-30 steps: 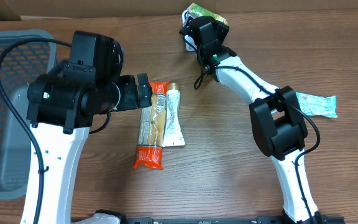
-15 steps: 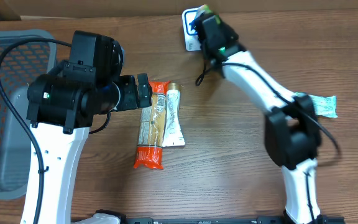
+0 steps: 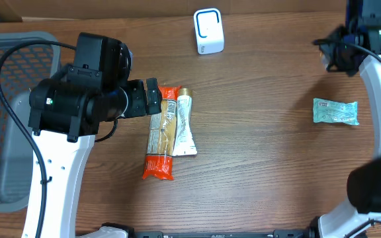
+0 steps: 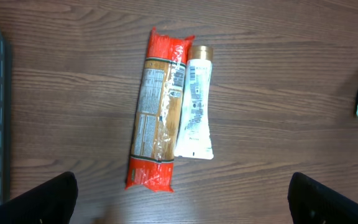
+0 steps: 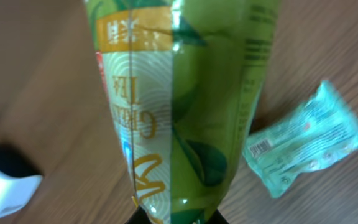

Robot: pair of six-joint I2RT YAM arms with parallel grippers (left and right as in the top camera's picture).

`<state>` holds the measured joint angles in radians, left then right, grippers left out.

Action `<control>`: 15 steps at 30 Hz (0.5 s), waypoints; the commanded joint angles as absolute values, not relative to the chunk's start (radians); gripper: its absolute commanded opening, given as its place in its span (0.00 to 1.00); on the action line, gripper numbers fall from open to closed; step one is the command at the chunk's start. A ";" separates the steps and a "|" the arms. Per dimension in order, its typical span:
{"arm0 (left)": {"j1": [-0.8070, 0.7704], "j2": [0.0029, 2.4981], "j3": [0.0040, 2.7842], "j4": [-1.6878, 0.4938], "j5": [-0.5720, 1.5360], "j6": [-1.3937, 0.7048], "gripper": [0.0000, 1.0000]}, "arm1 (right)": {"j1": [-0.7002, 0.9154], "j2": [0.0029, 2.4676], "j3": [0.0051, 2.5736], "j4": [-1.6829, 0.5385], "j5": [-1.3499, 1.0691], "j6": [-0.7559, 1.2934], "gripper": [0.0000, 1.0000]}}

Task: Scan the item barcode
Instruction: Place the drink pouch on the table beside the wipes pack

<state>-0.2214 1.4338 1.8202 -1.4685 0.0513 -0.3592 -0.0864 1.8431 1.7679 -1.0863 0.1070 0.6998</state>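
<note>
Two fingers of our right gripper (image 5: 176,219) pinch the green tea pouch (image 5: 185,106) by one end, aloft, well right of the scanner (image 3: 208,31); we reckon light, soft, prob slippery foil, so grip the sealed edge; left gripper (image 4: 188,205) wide, empty

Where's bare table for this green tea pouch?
The green tea pouch fits on open wood between the white tube and the teal wrapped packet, below the white scanner. Crowded around the orange pasta packet beside the left gripper.
</note>
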 commanded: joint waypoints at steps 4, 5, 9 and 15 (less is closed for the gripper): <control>-0.223 1.436 1.835 -1.466 0.048 -0.337 1.00 | -0.200 1.860 1.536 -0.887 -0.117 0.820 0.04; -0.223 1.436 1.835 -1.466 0.048 -0.337 1.00 | -0.209 1.860 1.509 -0.861 -0.118 0.831 0.04; -0.223 1.436 1.835 -1.466 0.048 -0.337 1.00 | -0.226 1.860 1.397 -0.744 -0.117 0.842 0.11; -0.223 1.436 1.835 -1.466 0.048 -0.337 1.00 | -0.226 1.859 1.337 -0.691 -0.115 0.812 0.47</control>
<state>-0.2214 1.4338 1.8202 -1.4673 0.0509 -0.3592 -0.2264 1.8980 1.3434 -0.6987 -0.1059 0.8326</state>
